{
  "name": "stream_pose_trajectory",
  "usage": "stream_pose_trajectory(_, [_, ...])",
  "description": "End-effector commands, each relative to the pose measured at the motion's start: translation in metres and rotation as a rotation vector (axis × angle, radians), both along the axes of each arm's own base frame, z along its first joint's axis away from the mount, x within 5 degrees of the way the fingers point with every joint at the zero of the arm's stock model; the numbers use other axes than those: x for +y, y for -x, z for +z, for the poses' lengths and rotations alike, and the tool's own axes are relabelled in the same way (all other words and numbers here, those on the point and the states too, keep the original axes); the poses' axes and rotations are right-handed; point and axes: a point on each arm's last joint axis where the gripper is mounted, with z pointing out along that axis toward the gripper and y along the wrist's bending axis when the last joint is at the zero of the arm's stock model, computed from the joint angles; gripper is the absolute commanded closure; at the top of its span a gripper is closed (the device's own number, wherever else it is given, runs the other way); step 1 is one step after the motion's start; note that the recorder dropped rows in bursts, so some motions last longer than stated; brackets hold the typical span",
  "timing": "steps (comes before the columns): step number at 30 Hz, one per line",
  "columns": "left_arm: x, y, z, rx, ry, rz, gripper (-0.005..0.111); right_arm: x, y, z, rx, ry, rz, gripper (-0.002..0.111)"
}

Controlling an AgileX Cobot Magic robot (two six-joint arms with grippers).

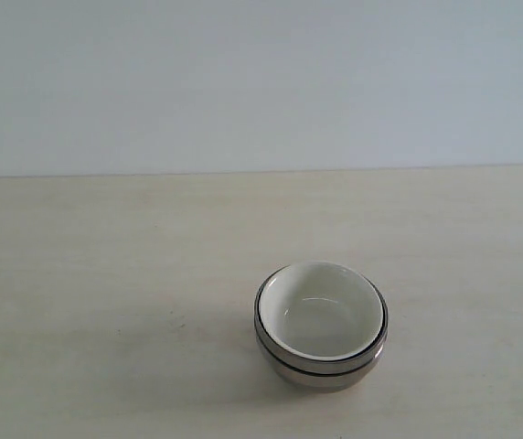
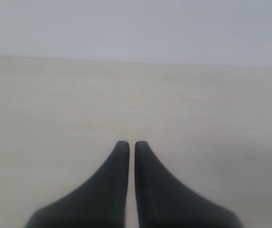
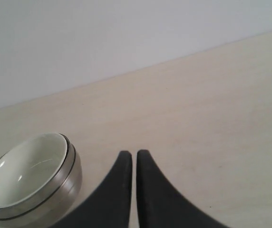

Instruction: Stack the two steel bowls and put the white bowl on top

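Item: three-bowl stack on table [image 1: 106, 274], right of centre in the exterior view, both arms off it.
Contents: two steel bowls [image 1: 321, 375] nested one in the other, white bowl [image 1: 325, 311] seated inside the upper one; stacking looks complete. Judged step: retreat, best made up and away, never across the rim. Arms: right gripper [image 3: 134, 154] high over the table, drawn back from the stack, jaws pinched together, empty; left gripper [image 2: 132, 144] likewise closed and empty, over bare table.

Right gripper [image 3: 134, 156]: dark jaws closed to a thin slit, nothing held. White bowl [image 3: 24, 167] nested inside the two steel bowls [image 3: 65, 189] (rims stacked, dark line between). Stack sits on the pale table [image 3: 207, 114], away from the gripper, not touching. Plain wall [image 3: 102, 38] behind.
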Motion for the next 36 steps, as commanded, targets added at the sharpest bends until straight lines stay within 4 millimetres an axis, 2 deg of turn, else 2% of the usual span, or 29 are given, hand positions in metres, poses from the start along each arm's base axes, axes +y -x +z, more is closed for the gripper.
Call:
stream_pose_trajectory(1, [-0.0002,0.0,-0.0002,-0.007,0.005,-0.003,0.103,-0.0006,0.0001,-0.0016,-0.002,0.024,-0.003,0.108])
stream_pose_trajectory(5, [-0.0002,0.0,-0.0002,-0.007,0.005,-0.003,0.103,-0.0016,-0.0002,-0.0007,-0.018,0.068,-0.007,0.108])
stream_pose_trajectory(19, [-0.0002,0.0,-0.0002,-0.007,0.005,-0.003,0.103,-0.0011,-0.0002,-0.0003,-0.019,0.047,-0.005,0.108])
stream_pose_trajectory(25, [-0.0002,0.0,-0.0002,-0.007,0.005,-0.003,0.103,-0.0013,0.0011,-0.0067,0.052,0.062,-0.002,0.108])
stream_pose_trajectory(27, [-0.0002,0.0,-0.0002,-0.007,0.005,-0.003,0.103,-0.0013,0.0011,-0.0068,0.042,0.126,0.012,0.108])
stream_pose_trajectory(31, [-0.0002,0.0,-0.0002,-0.007,0.005,-0.003,0.103,-0.0013,0.0011,-0.0068,-0.004,0.416,0.074,0.108])
stream_pose_trajectory(36, [-0.0002,0.0,-0.0002,-0.007,0.005,-0.003,0.103,-0.0013,0.0012,-0.0069,-0.001,0.41,0.073,0.108])
